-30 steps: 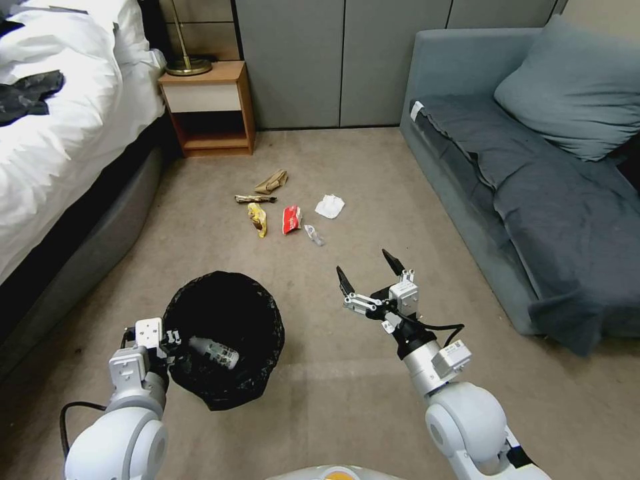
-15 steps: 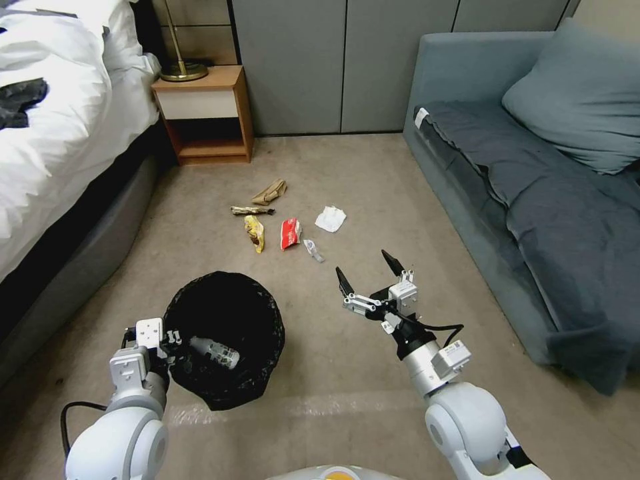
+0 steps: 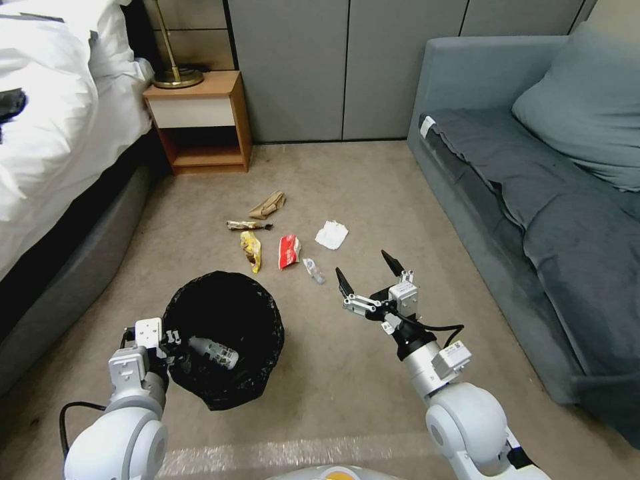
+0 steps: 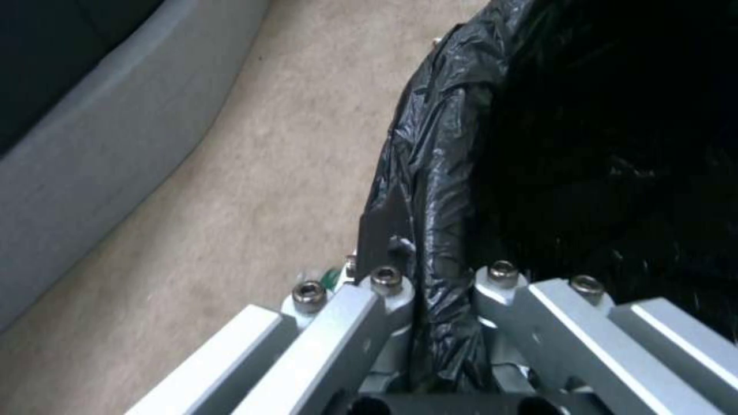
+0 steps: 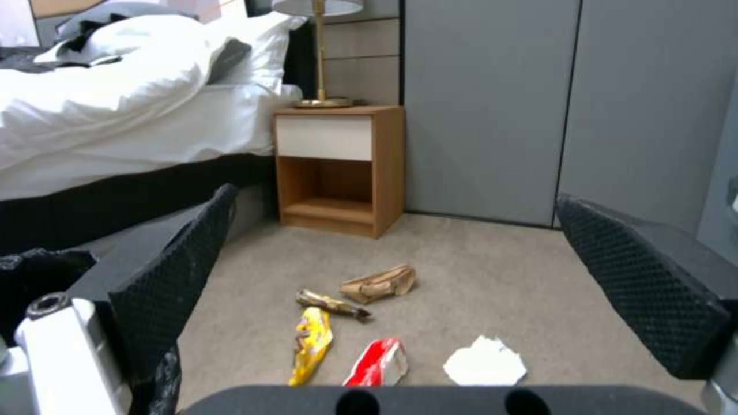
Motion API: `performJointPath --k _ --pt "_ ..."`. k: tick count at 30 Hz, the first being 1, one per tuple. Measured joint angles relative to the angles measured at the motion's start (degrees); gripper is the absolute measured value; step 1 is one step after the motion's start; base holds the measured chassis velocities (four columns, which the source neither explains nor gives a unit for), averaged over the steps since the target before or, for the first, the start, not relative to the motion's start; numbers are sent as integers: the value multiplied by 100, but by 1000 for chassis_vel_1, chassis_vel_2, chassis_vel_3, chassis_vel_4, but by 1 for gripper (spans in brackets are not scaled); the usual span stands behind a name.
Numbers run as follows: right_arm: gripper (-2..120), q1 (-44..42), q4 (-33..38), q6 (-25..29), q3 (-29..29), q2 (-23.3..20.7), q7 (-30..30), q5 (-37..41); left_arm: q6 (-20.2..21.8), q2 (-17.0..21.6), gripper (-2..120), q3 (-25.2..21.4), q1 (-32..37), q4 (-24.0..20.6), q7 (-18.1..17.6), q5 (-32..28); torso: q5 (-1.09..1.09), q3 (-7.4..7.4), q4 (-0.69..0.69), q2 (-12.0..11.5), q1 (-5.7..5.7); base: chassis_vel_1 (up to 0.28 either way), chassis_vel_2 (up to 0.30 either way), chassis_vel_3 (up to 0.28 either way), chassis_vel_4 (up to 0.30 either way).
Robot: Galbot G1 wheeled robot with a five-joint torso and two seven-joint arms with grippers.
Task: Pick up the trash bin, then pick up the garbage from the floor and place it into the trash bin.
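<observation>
Trash bin [image 3: 223, 337] lower left of frame, rim pinched by left end effector [image 3: 170, 340]. Right end effector [image 3: 370, 272] spread, near clear bottle [image 3: 313, 270]. Risk: liner-only pinch slips, bin drops.

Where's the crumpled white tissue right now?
In the head view, the crumpled white tissue lies on the floor, right of the red wrapper, ahead of the open right gripper.

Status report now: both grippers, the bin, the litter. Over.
Left gripper shut on trash bin rim, one bottle inside. Right gripper open, empty, above carpet. Garbage lies ahead, path unobstructed.
</observation>
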Motion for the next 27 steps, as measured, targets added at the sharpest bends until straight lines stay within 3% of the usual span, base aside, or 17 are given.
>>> performJointPath --k 27 --pt "100 8 -6 5 -26 -3 -28 -1 -2 18 1 -22 -5 -35 8 -8 0 0 0 0 0 -146 154 145 -151"
